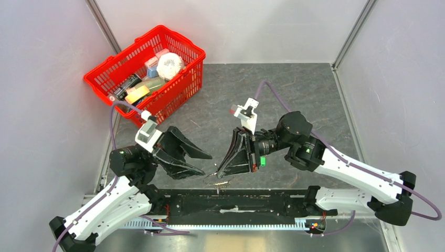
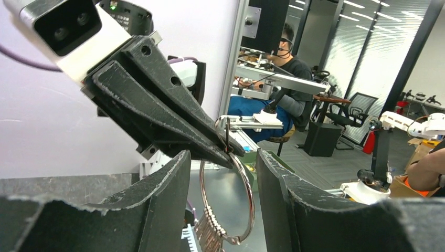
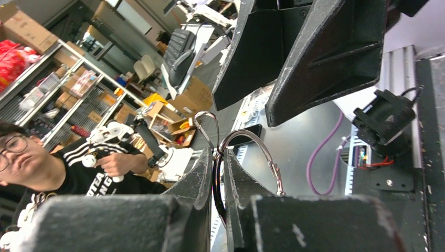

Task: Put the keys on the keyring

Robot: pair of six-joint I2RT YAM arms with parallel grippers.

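Right gripper [image 3: 219, 173] clamped on keyring [image 2: 226, 202], held above bench [image 1: 294, 94]; left gripper [image 2: 223, 194] spread near it. Thin pinch: nudge could twist ring loose, dropping hanging keys [image 2: 209, 233].

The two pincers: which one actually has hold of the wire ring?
The right pincer, pinched shut on the keyring. The left pincer stands open near it.

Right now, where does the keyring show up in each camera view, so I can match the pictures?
Top external: the keyring is a faint glint low in the centre, at the right pincer's tip.
Left wrist: large wire loop, lower centre, hanging from the right pincer, keys dangling below.
Right wrist: centre, clamped in the closed pincer.
Shared landmark: the right pincer's black fingers.
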